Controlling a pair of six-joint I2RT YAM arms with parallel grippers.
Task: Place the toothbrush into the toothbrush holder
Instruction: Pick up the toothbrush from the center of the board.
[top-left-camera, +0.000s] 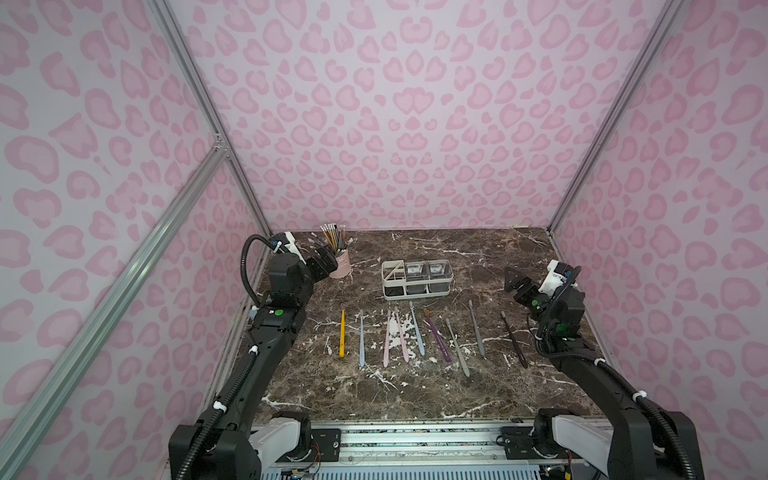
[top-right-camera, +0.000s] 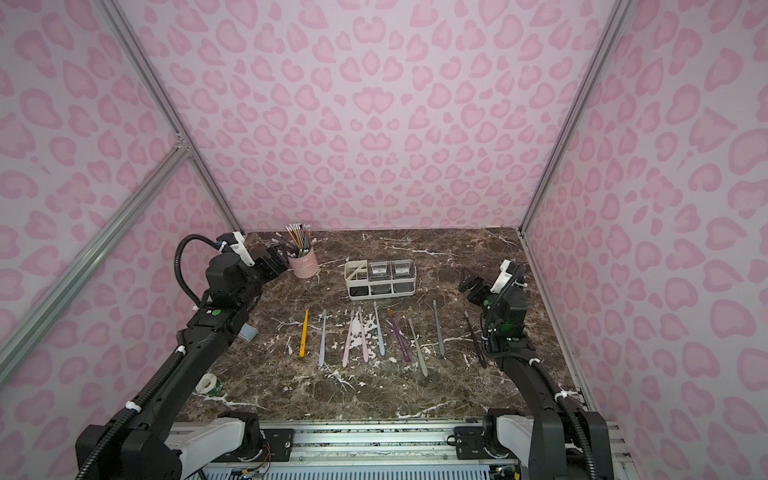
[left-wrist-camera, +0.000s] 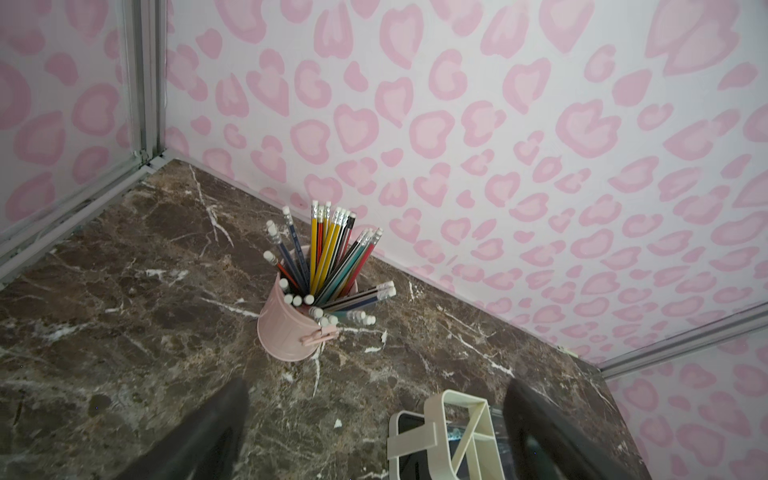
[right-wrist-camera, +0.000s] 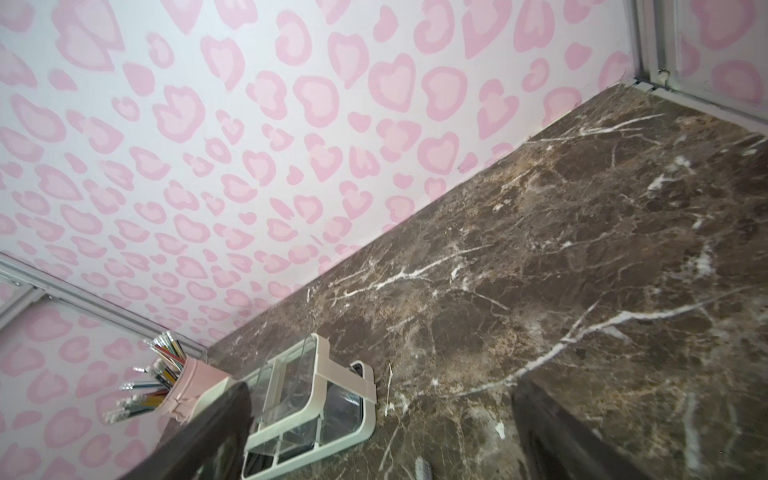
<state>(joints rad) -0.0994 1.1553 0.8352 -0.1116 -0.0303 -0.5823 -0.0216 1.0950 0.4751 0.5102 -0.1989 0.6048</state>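
The holder (top-left-camera: 417, 279) stands mid-counter, open on top, with bare counter (top-left-camera: 415, 395) behind it and out to the back right corner. The pencil cup (top-left-camera: 340, 266) crowds the back left, close ahead of the left fingers (left-wrist-camera: 216, 432). Toothbrushes (top-left-camera: 417, 329) lie in a row just in front of the holder; the front strip is bare.

Black arms (top-left-camera: 270, 353), white wrist housings (top-left-camera: 555, 274), corrugated black cables (top-left-camera: 245, 266) (white ties (top-left-camera: 219, 405)), green dots (top-left-camera: 279, 312).
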